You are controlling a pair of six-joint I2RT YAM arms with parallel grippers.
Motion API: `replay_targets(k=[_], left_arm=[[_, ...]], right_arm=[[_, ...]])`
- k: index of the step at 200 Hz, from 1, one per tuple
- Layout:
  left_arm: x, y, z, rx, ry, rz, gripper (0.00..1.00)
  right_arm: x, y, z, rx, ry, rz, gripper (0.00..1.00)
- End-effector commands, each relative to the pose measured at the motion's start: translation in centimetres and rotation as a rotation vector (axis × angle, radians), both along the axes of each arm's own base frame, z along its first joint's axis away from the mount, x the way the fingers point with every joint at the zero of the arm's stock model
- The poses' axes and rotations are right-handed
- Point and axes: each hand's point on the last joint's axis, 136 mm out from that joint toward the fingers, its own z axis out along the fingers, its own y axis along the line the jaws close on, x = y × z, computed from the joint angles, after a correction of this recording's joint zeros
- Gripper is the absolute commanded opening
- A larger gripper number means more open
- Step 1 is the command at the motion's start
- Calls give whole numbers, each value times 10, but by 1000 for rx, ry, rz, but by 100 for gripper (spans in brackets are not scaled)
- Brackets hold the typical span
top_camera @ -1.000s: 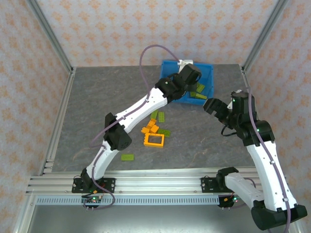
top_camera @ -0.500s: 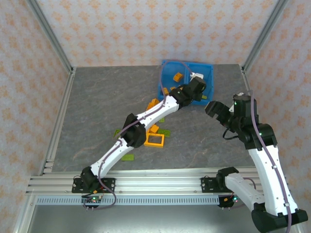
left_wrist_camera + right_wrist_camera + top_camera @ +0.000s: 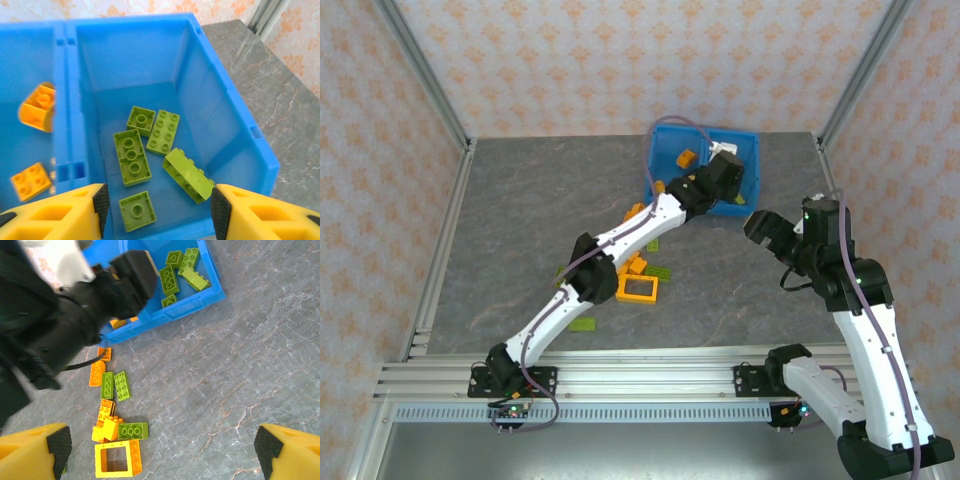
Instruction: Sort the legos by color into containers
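Left claw (image 3: 157,210): moved parted and empty, low over the right compartment of the blue bin (image 3: 235,125), above five green bricks (image 3: 131,157). Orange bricks (image 3: 37,107) lay left of the divider.

Right claw (image 3: 162,445): spread wide, empty, above the tabletop (image 3: 235,365). Loose legos (image 3: 115,385) and an orange frame (image 3: 118,458) lay lower left, with bare surface to the right.

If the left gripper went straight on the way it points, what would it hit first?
Probably the lime green bricks on the floor of the blue bin's right compartment; the open left gripper is moving over them, nothing between. Depth is uncertain.
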Motion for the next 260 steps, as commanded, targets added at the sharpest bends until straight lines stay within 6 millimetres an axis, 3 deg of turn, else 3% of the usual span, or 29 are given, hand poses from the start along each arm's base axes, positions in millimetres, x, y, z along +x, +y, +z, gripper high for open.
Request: replay_targets(k=[1, 23, 50, 60, 91, 142, 167, 198, 233, 260], left_arm=[[-24, 47, 133, -132, -85, 52, 58], [-41, 85, 160, -141, -70, 63, 60], [-63, 143, 157, -124, -16, 93, 63], [-78, 166, 167, -128, -21, 97, 63], [-120, 221, 144, -45, 21, 119, 68], [-200, 301, 77, 61, 113, 197, 79], [-230, 327, 62, 89, 130, 213, 84], [-252, 348, 54, 139, 129, 215, 87], [-262, 351, 53, 132, 108, 188, 91], [-263, 350, 53, 147, 106, 162, 93]], right_arm=[[0, -3, -7, -31, 8, 5, 95], [5, 10, -18, -5, 26, 70, 94], [14, 36, -40, 20, 106, 162, 93], [17, 50, -49, 10, 134, 206, 93], [31, 93, -78, -24, 214, 292, 93], [68, 146, -133, -157, 325, 337, 91], [89, 162, -160, -236, 356, 341, 88], [111, 184, -188, -259, 392, 351, 87], [127, 209, -212, -277, 422, 363, 83], [136, 215, -230, -292, 442, 346, 79]])
